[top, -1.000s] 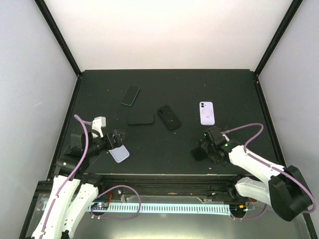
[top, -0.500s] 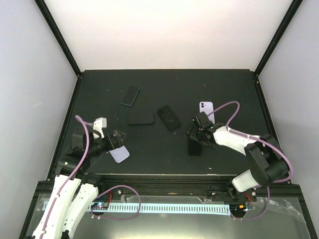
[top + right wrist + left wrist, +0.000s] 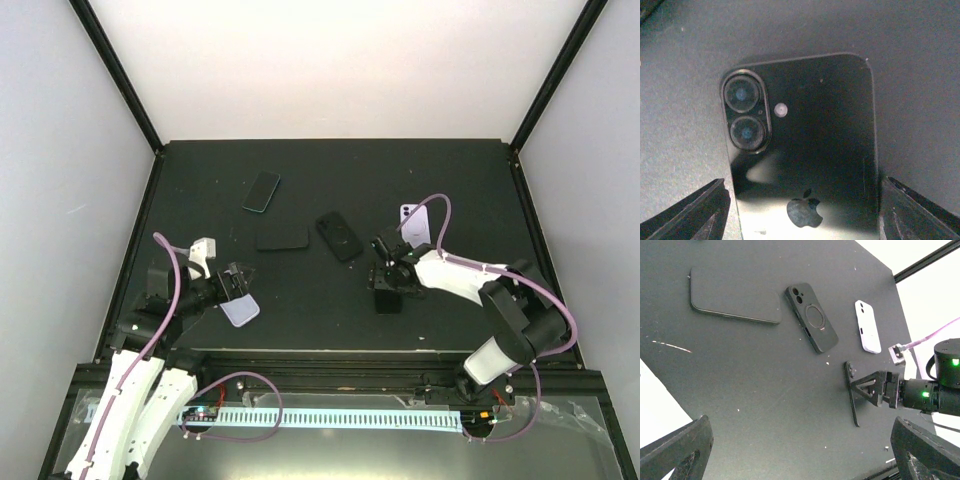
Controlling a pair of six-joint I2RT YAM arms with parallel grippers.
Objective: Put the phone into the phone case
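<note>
Right claw (image 3: pixel 388 283) is open around the black phone (image 3: pixel 800 125), which lies flat on the worktop (image 3: pixel 330 170). The left claw (image 3: pixel 232 281) hangs wide open near a lavender piece (image 3: pixel 238 309). Closest neighbour is the black case (image 3: pixel 811 319), flat and apart from the phone, with a plain black slab (image 3: pixel 735 296) beside it. Count: one black phone, one black case, one slab, one teal-edged phone (image 3: pixel 261 191) at the back, and two lavender pieces, the other (image 3: pixel 867 326) partly behind the right arm.

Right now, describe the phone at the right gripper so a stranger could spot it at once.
On the black table, look right of centre, near the lilac item. The black phone lies between the right gripper's fingers, flat like the others.
</note>
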